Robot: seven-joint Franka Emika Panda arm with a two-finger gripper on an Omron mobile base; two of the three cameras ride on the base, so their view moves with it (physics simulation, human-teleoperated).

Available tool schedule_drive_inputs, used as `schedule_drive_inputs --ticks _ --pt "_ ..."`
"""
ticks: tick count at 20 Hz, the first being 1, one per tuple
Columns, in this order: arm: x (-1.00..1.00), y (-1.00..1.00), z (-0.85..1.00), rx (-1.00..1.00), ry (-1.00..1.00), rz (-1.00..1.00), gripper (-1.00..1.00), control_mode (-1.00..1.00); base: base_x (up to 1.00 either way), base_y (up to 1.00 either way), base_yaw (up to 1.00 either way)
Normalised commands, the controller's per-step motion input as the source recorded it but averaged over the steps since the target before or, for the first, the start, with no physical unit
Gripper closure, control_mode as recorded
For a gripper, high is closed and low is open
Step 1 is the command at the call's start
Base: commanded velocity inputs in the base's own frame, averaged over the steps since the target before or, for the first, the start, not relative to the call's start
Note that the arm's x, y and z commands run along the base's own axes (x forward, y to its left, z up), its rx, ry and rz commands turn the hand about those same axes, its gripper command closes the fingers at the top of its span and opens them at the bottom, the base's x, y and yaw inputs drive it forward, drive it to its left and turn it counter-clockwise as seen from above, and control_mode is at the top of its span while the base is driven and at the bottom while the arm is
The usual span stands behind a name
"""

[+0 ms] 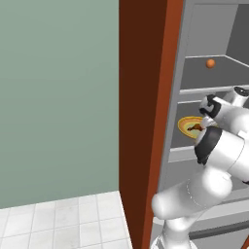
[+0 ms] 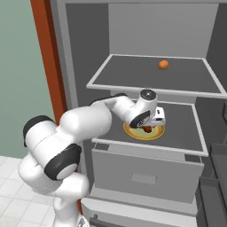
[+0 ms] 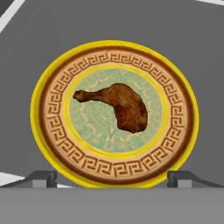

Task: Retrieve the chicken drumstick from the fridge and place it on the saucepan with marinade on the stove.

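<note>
Red-brown wood panel (image 1: 146, 121) stands upright in the left base view, between a pale green wall (image 1: 58, 97) and the open fridge (image 1: 182, 97). Inside, a small orange ball (image 1: 210, 63) sits on the upper shelf (image 1: 214, 73). On the shelf below, the edge of a yellow plate (image 1: 185, 125) shows beside the white arm, with a bit of the brown chicken drumstick (image 1: 195, 128) on it.

In the right base view the arm reaches into the fridge over the middle shelf (image 2: 186, 128), and the gripper (image 2: 148, 126) hangs just above the plate (image 2: 157, 133), with the drumstick (image 2: 146, 129) under it. The ball (image 2: 163, 64) lies well apart on the shelf above.

In the hand view the drumstick (image 3: 118, 106) lies in the middle of the plate (image 3: 37, 118), thin end toward the left of the picture. The fingertips (image 3: 41, 178) stand wide apart at the plate's near rim, one at each side, holding nothing
</note>
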Motion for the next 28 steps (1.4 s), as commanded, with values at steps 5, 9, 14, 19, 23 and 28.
schedule_drive_inputs --ticks 5,9,14,19,23,28 --pt "0.11 0.0 -0.05 0.02 -0.01 0.01 -1.0 -1.0 0.0 0.0 0.0" --pt "0.2 0.0 0.0 0.0 0.05 0.03 -1.0 -1.0 0.0 0.0 0.0" --pt "0.34 0.01 0.0 -0.01 0.09 0.04 -1.0 -1.0 0.0 0.0 0.0" --pt "0.46 -0.05 -0.04 0.0 0.06 0.05 -1.0 -1.0 0.0 0.0 0.0" --pt "0.31 -0.09 -0.22 0.0 0.02 0.05 -1.0 -1.0 0.0 0.0 0.0" --pt "0.27 -0.1 -0.22 0.0 0.02 0.03 -1.0 -1.0 0.0 0.0 0.0"
